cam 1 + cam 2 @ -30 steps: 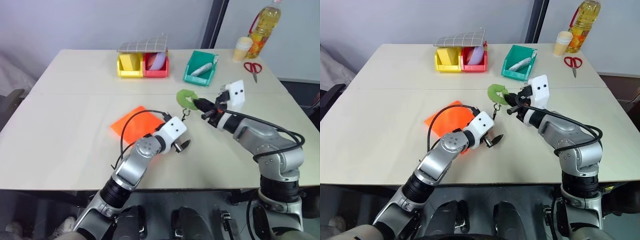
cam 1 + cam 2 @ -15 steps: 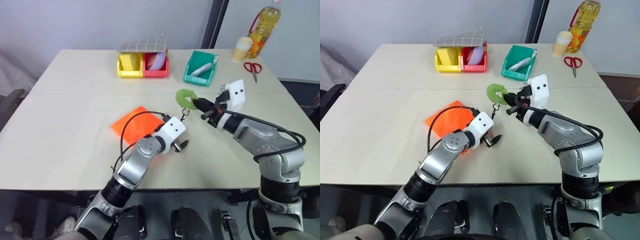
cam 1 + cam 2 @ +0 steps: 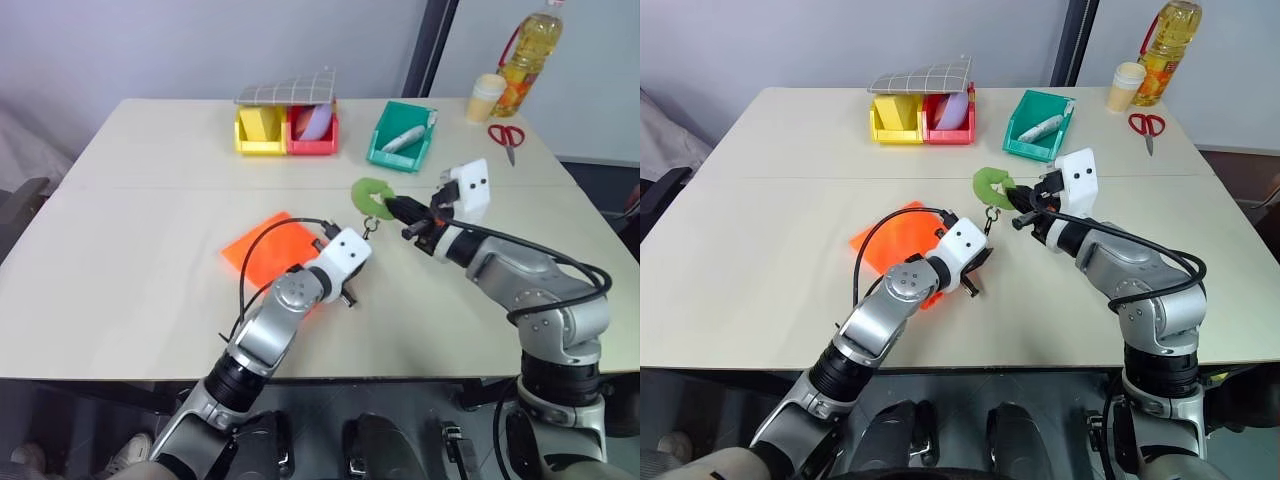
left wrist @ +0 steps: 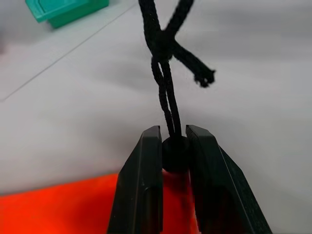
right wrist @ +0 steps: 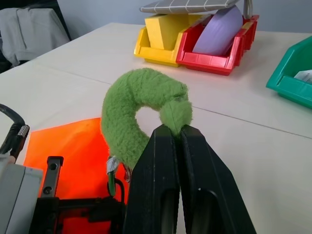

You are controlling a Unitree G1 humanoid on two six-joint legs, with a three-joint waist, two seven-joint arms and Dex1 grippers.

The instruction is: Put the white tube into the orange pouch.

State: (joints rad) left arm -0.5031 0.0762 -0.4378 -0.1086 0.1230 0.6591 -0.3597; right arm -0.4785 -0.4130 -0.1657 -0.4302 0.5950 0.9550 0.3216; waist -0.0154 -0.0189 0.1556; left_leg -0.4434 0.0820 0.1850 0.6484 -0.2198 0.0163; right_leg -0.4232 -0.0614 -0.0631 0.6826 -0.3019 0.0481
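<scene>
Lighting was even and diffuse, seemingly from overhead; the scene was moderately bright. The tabletop [image 3: 150, 270] carried only soft, short shadows under the arms and bins, with no hard glare. Head views were sharp across the frame, with mild bowing of the tabletop's edges. Left wrist view: the black cord [image 4: 165, 73] was in focus, background blurred. Right wrist view: the green fuzzy ring [image 5: 136, 117] was sharp; far bins softened slightly.

A pale beige table [image 3: 150, 300] stands before a plain grey wall [image 3: 150, 50] with a dark post [image 3: 425, 45].
</scene>
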